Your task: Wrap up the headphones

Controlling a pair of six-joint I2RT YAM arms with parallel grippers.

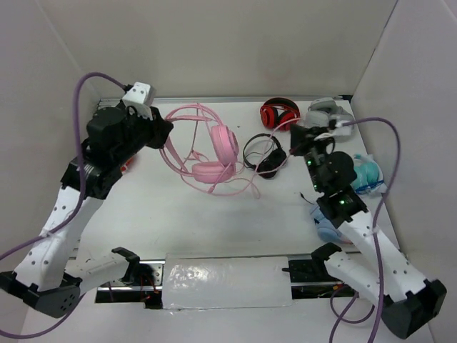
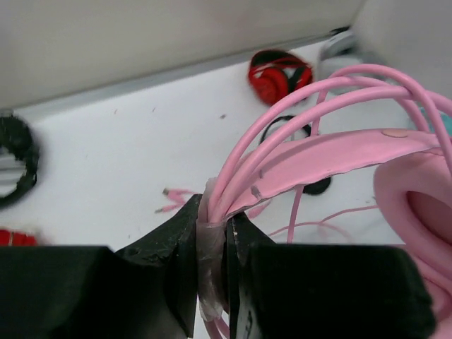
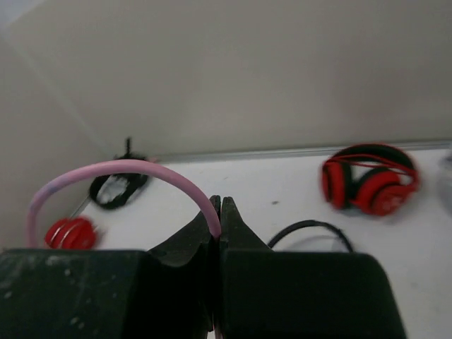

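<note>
The headphones (image 1: 223,144), light pink with round cushioned cups, are held up in the air above the white table (image 1: 143,207). One cup stands upright above the other, and the headband (image 2: 339,152) arcs off to the left with its thin double wire (image 2: 353,85) running over the padded strap.

The left gripper (image 2: 212,244) is clenched on that headband. Its two black fingers (image 2: 173,247) pinch the bundle of pink wires where they enter a clear sleeve, and the band rises out of the grip toward the cups on the right of the left wrist view. A loose end of pink cord with its plug (image 2: 169,201) lies on the table just beyond the fingers.

The thin pink cable (image 3: 120,167) loops up and over in front of the right wrist camera. It comes down between the tips of the right gripper (image 3: 219,212), which is closed tight on it.

Just right of the pink headset lie the thin black headphones (image 1: 263,153). Behind them, near the back wall, sit the red-and-black headphones (image 1: 278,113), with a grey headset (image 1: 328,111) beside them. A pale blue item (image 1: 368,175) rests by the right wall, next to the right arm.
</note>
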